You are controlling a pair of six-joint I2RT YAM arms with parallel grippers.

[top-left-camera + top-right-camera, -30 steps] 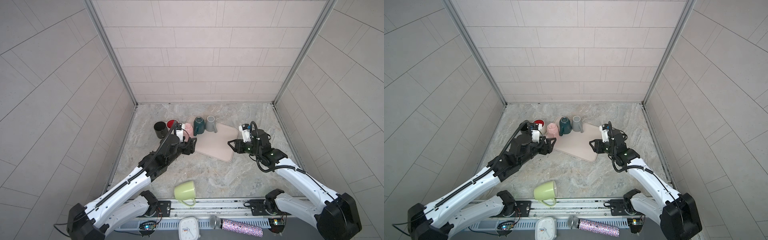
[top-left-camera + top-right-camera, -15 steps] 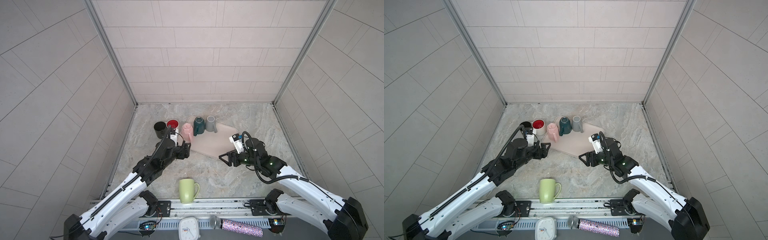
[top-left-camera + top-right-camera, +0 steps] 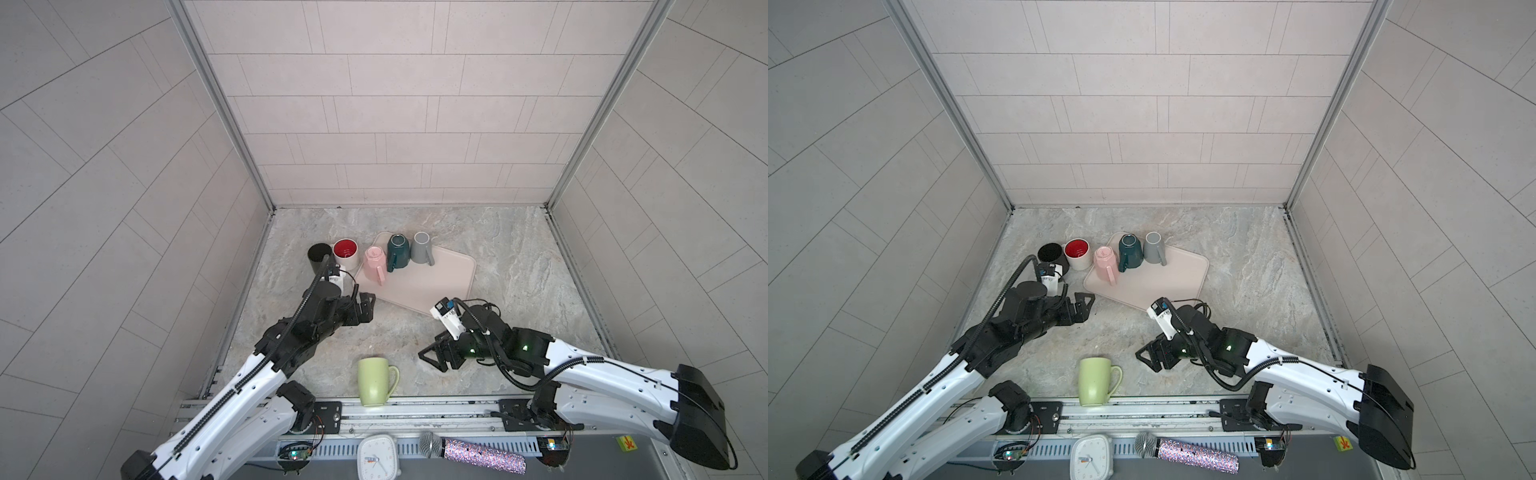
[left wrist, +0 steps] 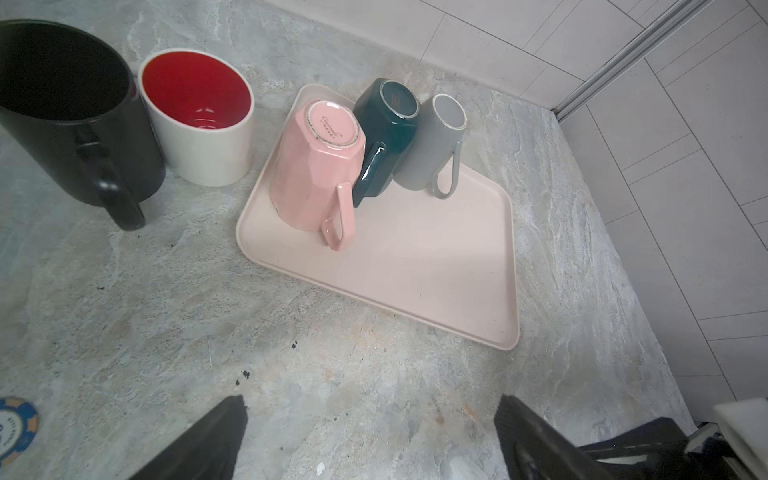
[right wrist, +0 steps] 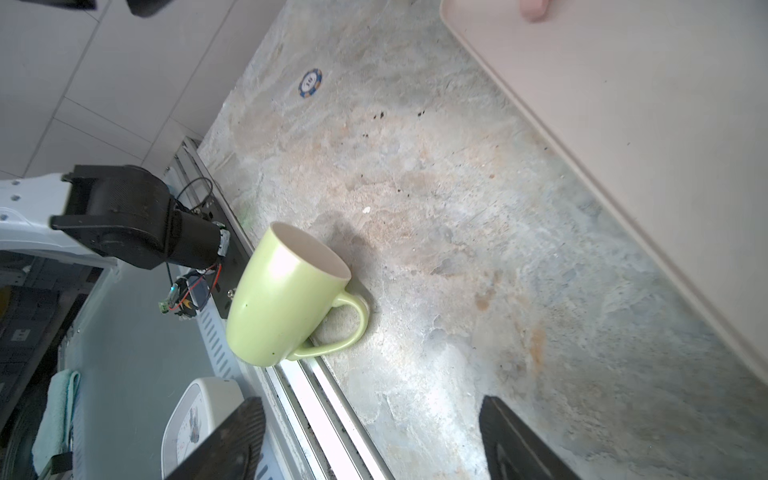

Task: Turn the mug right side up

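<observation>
Item: pale green ceramic mug [image 3: 374,380] [image 5: 286,299], lying on its side at the front edge of the grey marbled tabletop [image 3: 519,270], handle toward the right arm, nothing touching it.
Left gripper [image 3: 371,307]: jaws spread wide, empty, beside the pale pink plastic tray [image 3: 436,282].
Right gripper [image 3: 430,360]: jaws apart, empty, near the mug's handle, not touching it.

Glossy ceramic green mug [image 5: 286,297] (smooth) — matt, mottled stone tabletop [image 5: 449,232].
</observation>
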